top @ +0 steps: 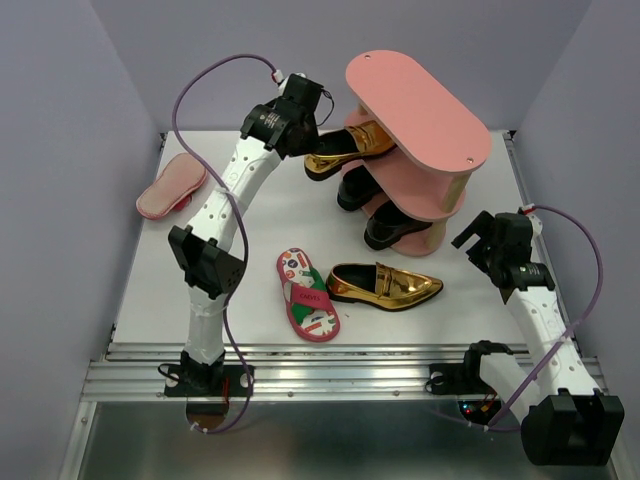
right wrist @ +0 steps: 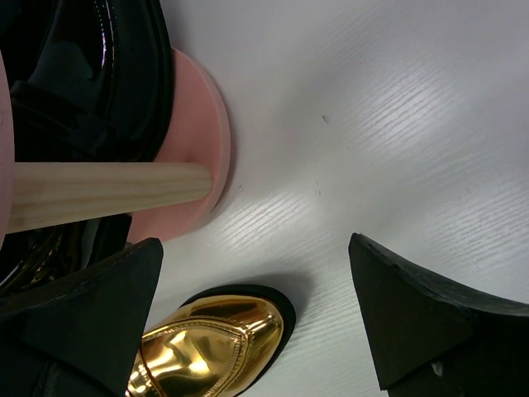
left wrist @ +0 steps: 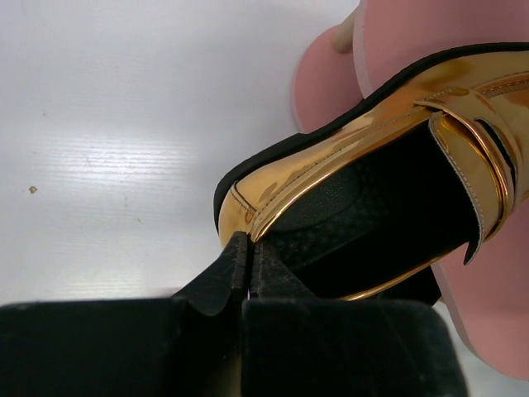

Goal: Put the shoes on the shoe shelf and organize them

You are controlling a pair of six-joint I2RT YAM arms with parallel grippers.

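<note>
The pink shoe shelf (top: 415, 105) stands at the back right. My left gripper (top: 313, 147) is shut on the heel rim of a gold loafer (top: 350, 148), whose toe reaches in under the top board. In the left wrist view the pads (left wrist: 235, 256) pinch that loafer (left wrist: 347, 157) at its heel. Two black loafers (top: 355, 187) (top: 395, 228) sit on the lower boards, heels sticking out. A second gold loafer (top: 385, 285) and a printed flip-flop (top: 307, 295) lie on the table. Another flip-flop (top: 170, 187) lies sole up at the far left. My right gripper (top: 480, 240) is open above the second gold loafer's toe (right wrist: 207, 347).
The right wrist view shows a wooden post (right wrist: 99, 194) and the lowest pink board (right wrist: 202, 124) with a black loafer (right wrist: 99, 66) on it. Grey walls close in the white table (top: 250, 250) on three sides. A metal rail (top: 340, 375) runs along the near edge.
</note>
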